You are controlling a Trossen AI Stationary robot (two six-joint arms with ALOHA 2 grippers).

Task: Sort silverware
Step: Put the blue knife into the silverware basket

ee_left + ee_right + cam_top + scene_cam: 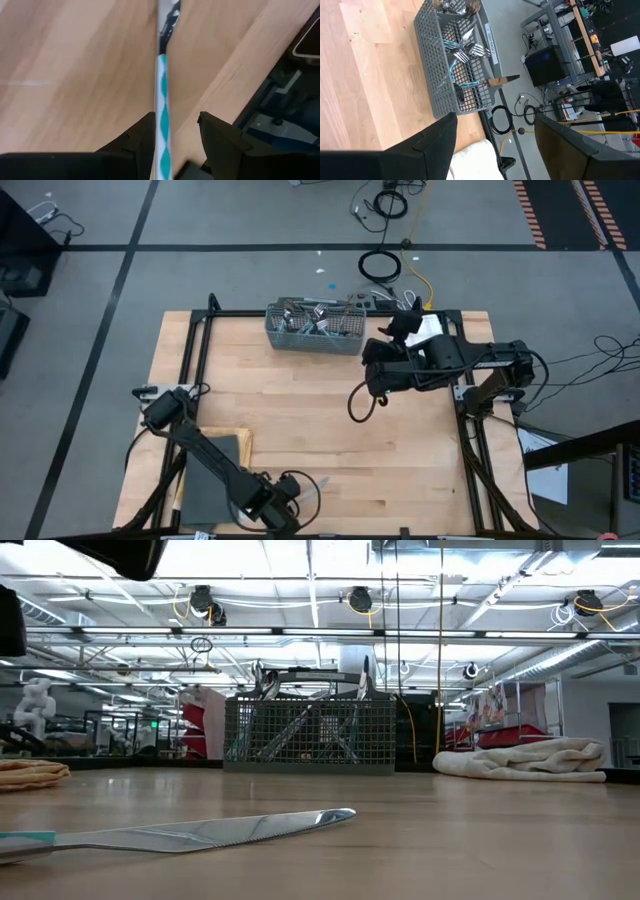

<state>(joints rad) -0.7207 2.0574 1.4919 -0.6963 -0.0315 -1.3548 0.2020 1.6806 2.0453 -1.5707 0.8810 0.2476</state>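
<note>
Shiny knife (200, 832) — teal-and-white handle

My two arms are dark, nearly black, built of jointed tubular links with blocky housings at the joints. My left arm (215, 470) runs as a long matte black link ending in a chunky wrist block, with a thin black cable looping beside it. My right arm (450, 358) is bulkier in outline, with a black cable (362, 402) hanging in a loop from its wrist and more cabling curling around its base. My left gripper's fingers (227, 145) are matte black, angular, wedge-shaped plastic. My right gripper's fingers (437, 142) are equally dark, broad and smooth-faced, tapering toward pointed tips.
</note>
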